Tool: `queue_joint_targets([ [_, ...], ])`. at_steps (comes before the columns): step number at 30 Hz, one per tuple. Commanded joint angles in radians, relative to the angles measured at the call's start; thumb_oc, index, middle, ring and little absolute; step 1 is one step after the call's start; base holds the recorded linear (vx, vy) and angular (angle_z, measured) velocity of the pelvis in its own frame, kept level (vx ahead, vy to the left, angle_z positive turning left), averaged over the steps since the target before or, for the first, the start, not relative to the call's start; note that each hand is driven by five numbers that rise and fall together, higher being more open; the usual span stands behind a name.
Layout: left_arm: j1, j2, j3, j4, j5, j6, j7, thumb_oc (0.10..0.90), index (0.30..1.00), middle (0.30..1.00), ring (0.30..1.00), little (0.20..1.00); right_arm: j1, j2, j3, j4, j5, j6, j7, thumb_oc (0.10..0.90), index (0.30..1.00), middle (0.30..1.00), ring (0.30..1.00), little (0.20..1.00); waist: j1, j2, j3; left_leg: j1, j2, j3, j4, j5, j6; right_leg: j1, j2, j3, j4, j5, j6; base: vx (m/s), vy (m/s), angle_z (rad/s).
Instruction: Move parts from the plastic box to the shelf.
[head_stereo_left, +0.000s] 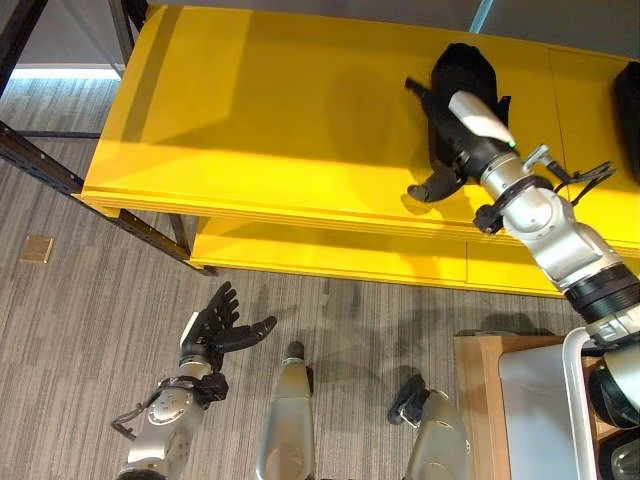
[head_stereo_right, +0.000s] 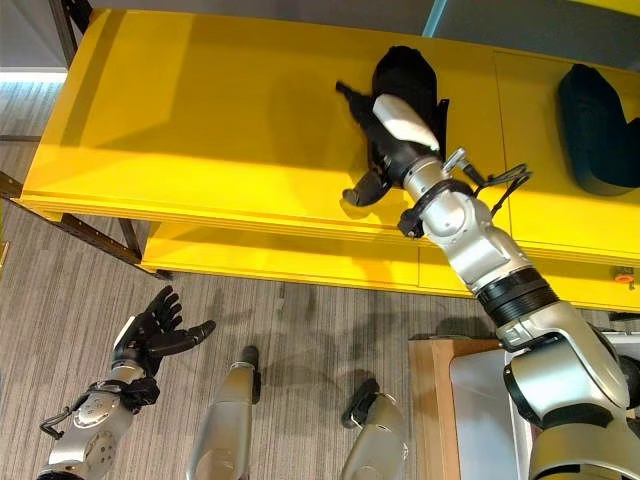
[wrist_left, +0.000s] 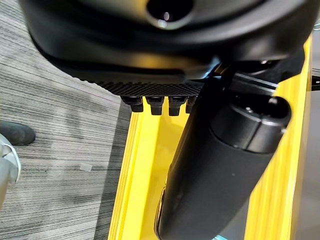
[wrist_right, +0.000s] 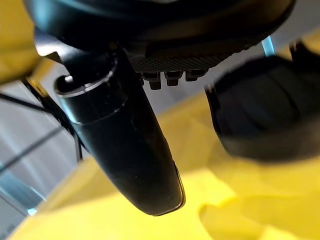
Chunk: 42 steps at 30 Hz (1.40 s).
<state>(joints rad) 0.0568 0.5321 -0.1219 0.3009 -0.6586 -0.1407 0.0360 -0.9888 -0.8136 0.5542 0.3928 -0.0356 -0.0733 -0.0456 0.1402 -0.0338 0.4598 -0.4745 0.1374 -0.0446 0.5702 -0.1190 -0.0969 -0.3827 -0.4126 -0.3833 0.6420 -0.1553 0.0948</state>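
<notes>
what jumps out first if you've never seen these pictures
The bright yellow shelf runs across the upper part of the head views. On its top the right robot hand reaches over a black part, thumb spread to the side; it is not gripping the part. A second dark part lies further right on the shelf, and the left robot hand hangs open low over the grey floor.
</notes>
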Motion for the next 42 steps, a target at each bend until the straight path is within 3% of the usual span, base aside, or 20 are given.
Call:
queue_joint_targets([
  [1,0.011,0.035,0.041,-0.105,0.021,-0.106,0.009,0.900,1.000,1.000,1.000,1.000,-0.120,-0.037,-0.071,-0.064,0.037,-0.083,-0.071,0.900,1.000,1.000,1.000,1.000,0.010,-0.012,-0.071,0.043,0.009,-0.046,-0.036,-0.033,0.028,0.028,0.000,0.062,0.060,0.046,0.043,0.01,0.006,-0.03],
  [16,0.029,0.008,0.051,-0.109,0.064,-0.109,0.021,0.900,1.000,1.000,1.000,1.000,0.197,-0.056,-0.286,-0.374,0.070,-0.167,-0.084,0.900,1.000,1.000,1.000,1.000,-0.031,-0.028,-0.094,0.080,0.017,-0.028,-0.091,-0.021,0.036,0.065,0.016,0.057,-0.022,0.084,0.058,0.01,0.006,-0.02],
  [25,0.075,-0.025,0.091,-0.092,0.112,-0.118,0.006,0.900,1.000,1.000,1.000,1.000,0.618,0.078,-0.487,-0.562,0.086,-0.216,-0.045,0.900,1.000,1.000,1.000,1.000,-0.094,-0.051,-0.182,0.222,0.011,0.044,-0.350,0.060,0.045,0.211,0.055,0.040,-0.358,0.224,0.095,0.06,0.035,-0.17],
  [33,0.115,-0.078,0.122,-0.086,0.137,-0.125,-0.019,0.900,1.000,1.000,1.000,1.000,0.844,0.167,-0.581,-0.613,0.097,-0.231,-0.009,0.900,1.000,1.000,1.000,1.000,-0.133,-0.070,-0.271,0.323,-0.011,0.105,-0.491,0.098,0.047,0.295,0.063,0.053,-0.543,0.321,0.125,0.08,0.059,-0.17],
  [37,0.152,-0.109,0.143,-0.128,0.174,-0.129,-0.037,0.900,1.000,1.000,1.000,1.000,1.048,0.280,-0.624,-0.621,0.119,-0.219,0.035,0.900,1.000,1.000,1.000,1.000,-0.167,-0.091,-0.328,0.404,-0.043,0.166,-0.501,0.050,0.072,0.343,0.036,0.107,-0.594,0.404,0.156,0.10,0.175,-0.39],
  [42,0.130,-0.097,0.130,-0.159,0.209,-0.140,-0.039,0.900,1.000,1.000,1.000,1.000,1.099,0.316,-0.635,-0.601,0.120,-0.207,0.044,0.900,1.000,1.000,1.000,1.000,-0.192,-0.099,-0.335,0.424,-0.075,0.202,-0.449,-0.014,0.100,0.350,0.004,0.150,-0.584,0.477,0.167,0.01,0.168,-0.26],
])
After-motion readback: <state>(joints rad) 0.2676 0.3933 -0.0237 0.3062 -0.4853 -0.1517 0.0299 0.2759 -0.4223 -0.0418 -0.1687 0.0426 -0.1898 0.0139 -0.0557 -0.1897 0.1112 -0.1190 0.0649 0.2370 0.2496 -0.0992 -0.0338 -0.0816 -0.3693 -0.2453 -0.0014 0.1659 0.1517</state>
